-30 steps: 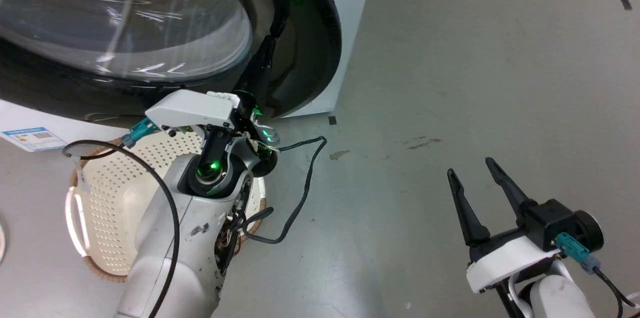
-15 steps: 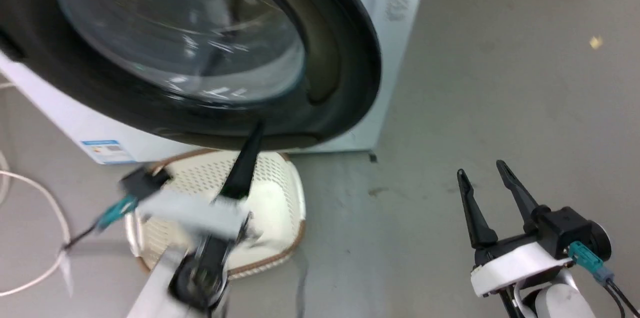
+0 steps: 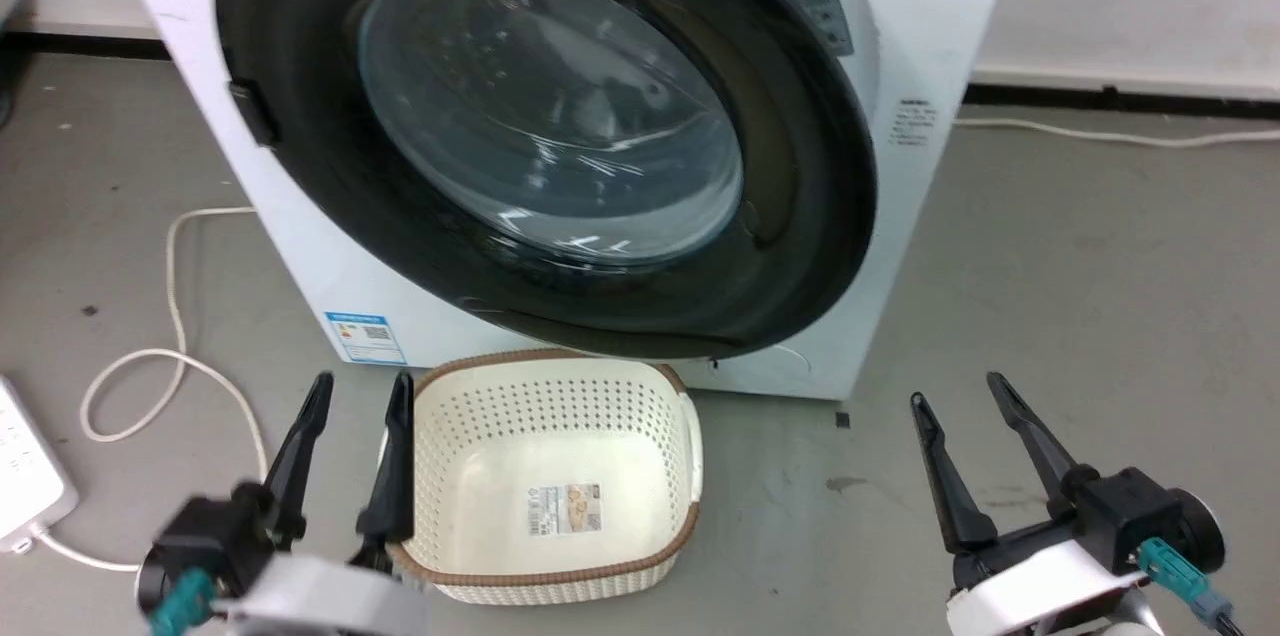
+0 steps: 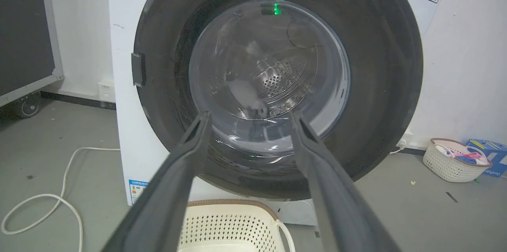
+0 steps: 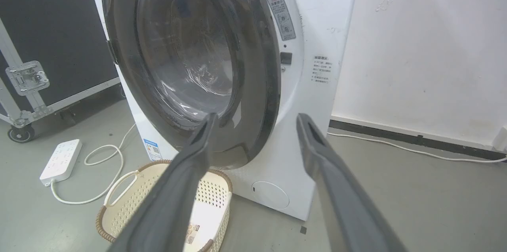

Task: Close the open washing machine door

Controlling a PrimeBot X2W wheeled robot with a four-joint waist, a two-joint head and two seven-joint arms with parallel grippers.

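The left gripper (image 3: pixel 363 381) and right gripper (image 3: pixel 953 389) hang spread and empty before the round black-rimmed glass washing machine door (image 3: pixel 550 106), beside a small blue sticker (image 3: pixel 365 338) whose print is unreadable.

Your left gripper (image 3: pixel 364 378), two long dark fingers spread and empty, sits low left; your right gripper (image 3: pixel 954 388) mirrors it, fingers apart.

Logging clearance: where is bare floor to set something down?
Bare floor right of the washer, between the wall cable and the right gripper. Crowded: the basket sits below the door; cord and power strip lie to the left.
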